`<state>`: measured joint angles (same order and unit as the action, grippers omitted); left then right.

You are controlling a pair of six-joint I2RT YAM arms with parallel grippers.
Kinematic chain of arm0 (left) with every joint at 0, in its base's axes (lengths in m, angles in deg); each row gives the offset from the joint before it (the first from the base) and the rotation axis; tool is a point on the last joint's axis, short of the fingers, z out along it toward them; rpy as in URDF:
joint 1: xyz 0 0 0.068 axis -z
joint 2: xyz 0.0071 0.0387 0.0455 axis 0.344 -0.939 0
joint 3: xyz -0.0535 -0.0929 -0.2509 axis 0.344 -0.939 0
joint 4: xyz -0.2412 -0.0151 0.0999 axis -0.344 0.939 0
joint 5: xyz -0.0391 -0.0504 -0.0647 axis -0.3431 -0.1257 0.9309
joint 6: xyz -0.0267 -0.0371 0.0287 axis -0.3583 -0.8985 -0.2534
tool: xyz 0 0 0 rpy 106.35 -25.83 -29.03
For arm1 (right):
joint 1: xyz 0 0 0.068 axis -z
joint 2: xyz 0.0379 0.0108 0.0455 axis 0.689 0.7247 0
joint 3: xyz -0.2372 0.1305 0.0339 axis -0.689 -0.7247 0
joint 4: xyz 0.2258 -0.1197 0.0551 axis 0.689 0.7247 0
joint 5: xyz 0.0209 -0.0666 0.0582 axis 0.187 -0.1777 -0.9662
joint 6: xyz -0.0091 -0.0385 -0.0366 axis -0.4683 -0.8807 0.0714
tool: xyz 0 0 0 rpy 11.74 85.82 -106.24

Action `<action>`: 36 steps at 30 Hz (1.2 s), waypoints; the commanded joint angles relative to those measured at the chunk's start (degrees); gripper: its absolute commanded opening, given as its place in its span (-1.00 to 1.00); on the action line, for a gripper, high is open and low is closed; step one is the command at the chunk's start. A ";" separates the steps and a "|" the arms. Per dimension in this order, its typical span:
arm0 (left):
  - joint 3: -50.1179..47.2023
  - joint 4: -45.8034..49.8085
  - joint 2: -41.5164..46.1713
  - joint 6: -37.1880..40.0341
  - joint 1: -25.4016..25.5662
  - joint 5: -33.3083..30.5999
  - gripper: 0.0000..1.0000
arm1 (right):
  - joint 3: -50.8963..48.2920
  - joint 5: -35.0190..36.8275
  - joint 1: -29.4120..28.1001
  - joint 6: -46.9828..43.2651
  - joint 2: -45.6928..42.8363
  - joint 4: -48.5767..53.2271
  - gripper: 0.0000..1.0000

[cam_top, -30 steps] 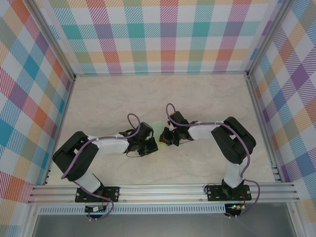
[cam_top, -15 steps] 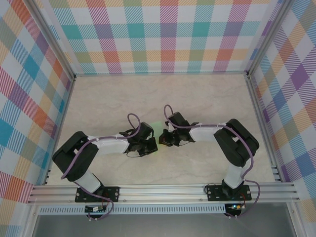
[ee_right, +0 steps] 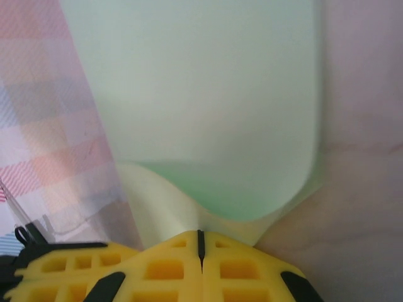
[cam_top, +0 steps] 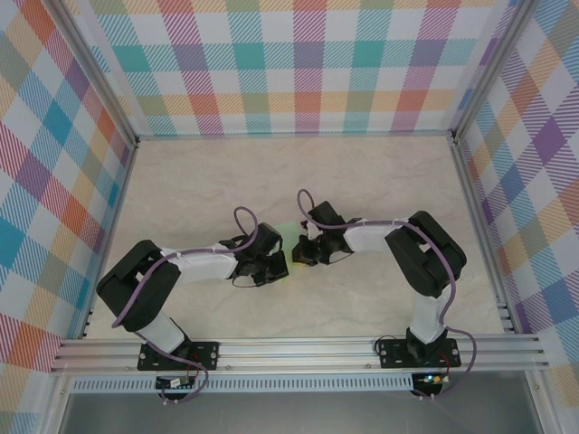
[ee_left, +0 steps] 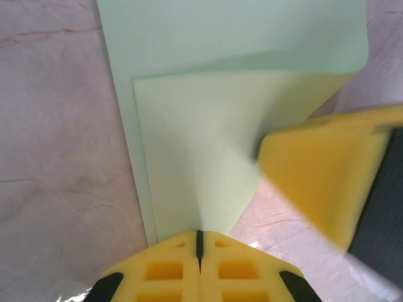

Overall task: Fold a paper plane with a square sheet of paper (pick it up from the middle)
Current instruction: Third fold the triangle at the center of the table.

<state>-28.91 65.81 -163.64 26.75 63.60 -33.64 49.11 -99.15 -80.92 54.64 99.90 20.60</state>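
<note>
- The square sheet of paper point(ee_left: 201, 163) sits about mid-counter, right between the two arms. From the top camera it's a pale green sliver peeking out between the wrists.
- The left fingers point(ee_left: 176, 248) are pressed together. Judging by the left wrist view, they're pinching the near tip of a flap that's turned back over the rest of the sheet.
- The right fingers point(ee_right: 176, 248) are pressed together too, pressing on top of the flap near its folded edge. The paper curls up in front of them in a soft wave.
- One of the right arm's yellow pads also pokes into the left wrist view, at the edge of the flap.
- Progress-wise, this looks like very early days. The sheet is picked up and one part is laid over the other, with the flap's side edge just inside the edge of the lower layer.
- The bend at the far corner is a round, puffy roll, not a pressed crease.
- So the first fold reads as lined up but not flattened.
- Left to do, as far as anyone can tell: flatten that crease, fold the corners into a nose, fold the wings. Nothing looks like the paper plane yet, with no point and no centre line.
- The rest of the sheet lies on the marbled counter point(ee_left: 56, 157).
- Writing and brands: nothing readable. The paper is plain, the yellow pads carry no marks, and the plaid walls point(cam_top: 308, 63) are just pattern.
</note>
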 commanded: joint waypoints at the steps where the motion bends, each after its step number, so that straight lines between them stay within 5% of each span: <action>1: -2.33 11.16 -2.56 0.15 0.50 -3.29 -0.99 | 2.88 4.62 4.16 -3.82 2.58 2.83 -1.00; 12: -1.63 11.17 -2.19 0.59 0.55 -3.57 -0.99 | 5.49 3.40 6.89 -6.87 -3.00 4.33 -1.00; 24: -1.28 11.96 -1.90 0.85 0.59 -4.24 -1.00 | 0.97 -1.86 -1.48 -3.84 -1.52 1.27 -1.00; 36: -1.59 12.21 -1.66 0.95 0.55 -4.19 -1.00 | 5.69 6.42 4.81 -6.83 3.21 9.58 -1.00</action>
<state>-28.25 67.58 -163.64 27.21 63.60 -34.19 53.19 -98.60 -79.23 49.44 101.43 26.57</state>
